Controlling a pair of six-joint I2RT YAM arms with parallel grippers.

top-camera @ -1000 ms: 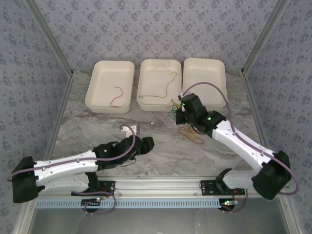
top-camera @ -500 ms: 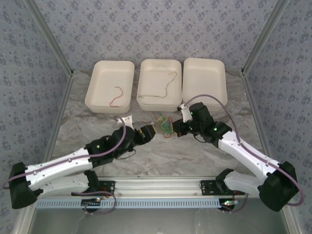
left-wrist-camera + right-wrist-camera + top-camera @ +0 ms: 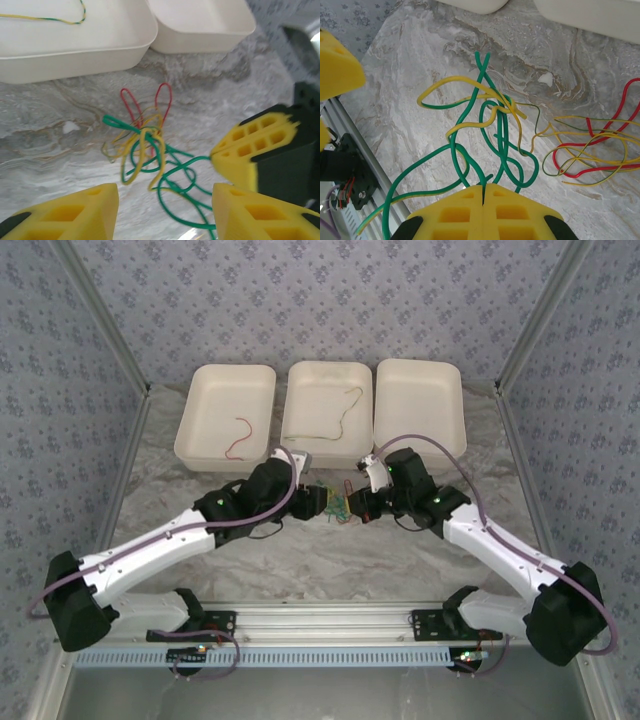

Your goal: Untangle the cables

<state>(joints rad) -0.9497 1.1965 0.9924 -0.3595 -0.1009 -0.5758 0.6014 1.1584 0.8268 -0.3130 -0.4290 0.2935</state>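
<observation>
The cables (image 3: 145,140) lie knotted on the bench (image 3: 50,150) just ahead of the left gripper (image 3: 164,200), whose jaws stand apart and empty, while the right gripper (image 3: 484,189) opposite is clamped on a green cable (image 3: 502,145). Its strands run across between the two grippers; trays (image 3: 75,55) bound the far side, with bare bench nearer

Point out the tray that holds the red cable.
The left tray: a red cable curls on its floor. The middle tray holds a yellow-olive cable; the right tray holds none.
</observation>
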